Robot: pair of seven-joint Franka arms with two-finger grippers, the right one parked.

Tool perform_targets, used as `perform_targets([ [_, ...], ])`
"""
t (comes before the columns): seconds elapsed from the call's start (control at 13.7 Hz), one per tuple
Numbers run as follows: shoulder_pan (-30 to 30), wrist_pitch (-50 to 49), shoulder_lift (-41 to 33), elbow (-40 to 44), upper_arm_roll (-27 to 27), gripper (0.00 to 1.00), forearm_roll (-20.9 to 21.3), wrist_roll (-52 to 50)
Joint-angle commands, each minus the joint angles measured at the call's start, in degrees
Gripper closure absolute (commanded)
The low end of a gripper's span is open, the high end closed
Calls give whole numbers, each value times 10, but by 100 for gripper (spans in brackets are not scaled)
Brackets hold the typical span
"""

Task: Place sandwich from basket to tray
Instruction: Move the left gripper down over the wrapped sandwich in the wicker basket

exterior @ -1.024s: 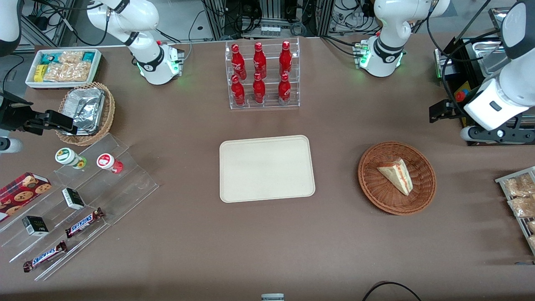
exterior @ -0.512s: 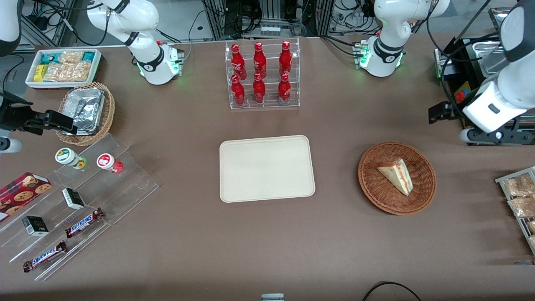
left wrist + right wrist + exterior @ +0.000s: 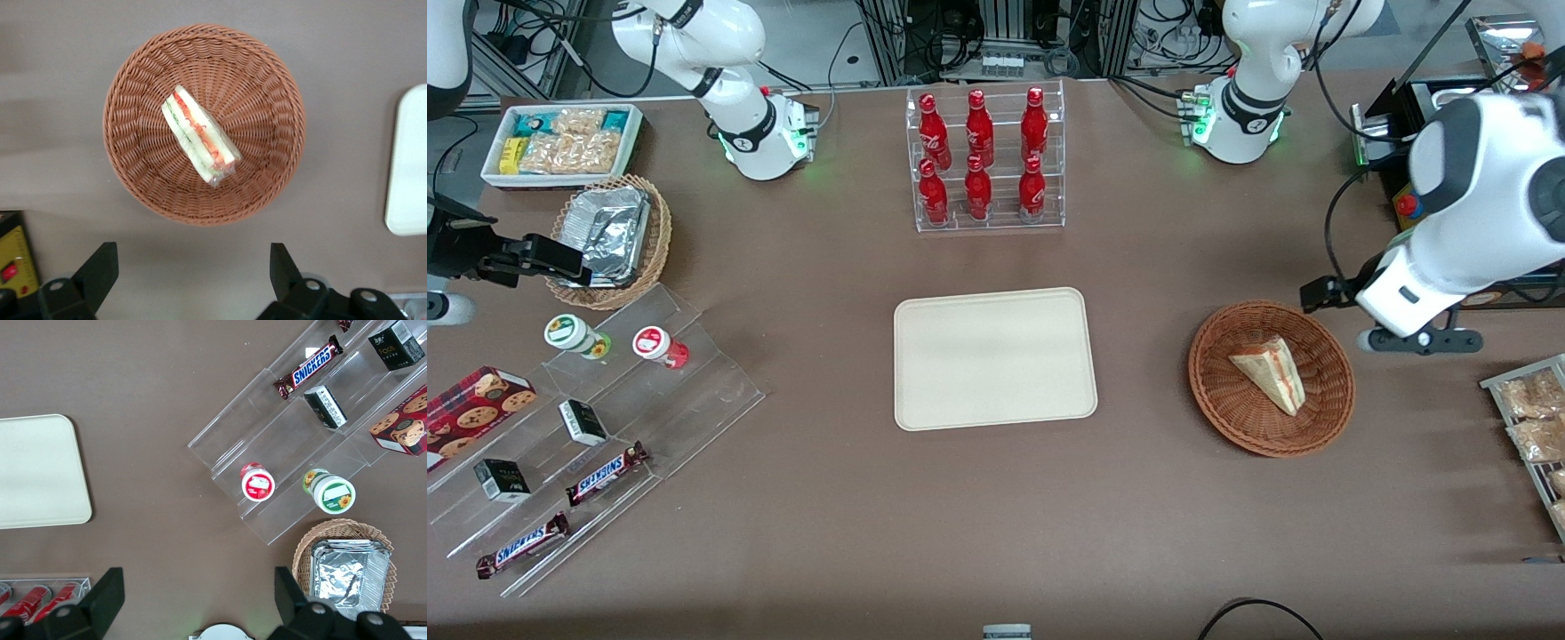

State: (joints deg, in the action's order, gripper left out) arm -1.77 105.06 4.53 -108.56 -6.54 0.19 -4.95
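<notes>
The gripper (image 3: 190,273) is seen with its two fingers spread wide and nothing between them, and it is now held above the table just off the rim of the basket (image 3: 1272,378), at about two o'clock from the basket in the front view. Compared with half a second ago, the working arm has been lowered toward the basket, so that the basket is now framed whole in the wrist view, with both fingertips well apart from the wicker. The sandwich (image 3: 1270,373) is left untouched: it lies in the middle of the basket (image 3: 203,123), its cut edge with red filling turned up, wrapped in what looks like clear film. The tray (image 3: 994,357) lies bare at nine o'clock from the basket, well apart from it. The approach is judged to be under way and the grasp not yet begun; the gripper must yet be brought over the sandwich (image 3: 199,142) and lowered, the fingers set across its long sides.
</notes>
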Motion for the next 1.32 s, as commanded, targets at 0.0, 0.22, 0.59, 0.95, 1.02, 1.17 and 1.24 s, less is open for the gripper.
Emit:
perform_targets([
  [0.0, -3, 31, 16, -18, -7, 0, 1, -47],
  [0.22, -7, 70, 30, -40, -7, 0, -3, -93],
  [0.59, -2, 152, 55, -74, -7, 0, 1, -286],
  [0.95, -2, 246, 54, -135, -6, 0, 1, -359],
  [1.02, -2, 265, 56, -144, -6, 0, 1, -376],
  [1.17, -2, 287, 65, -155, -7, 0, 1, -390],
  [1.24, -2, 296, 72, -157, -6, 0, 1, -393],
])
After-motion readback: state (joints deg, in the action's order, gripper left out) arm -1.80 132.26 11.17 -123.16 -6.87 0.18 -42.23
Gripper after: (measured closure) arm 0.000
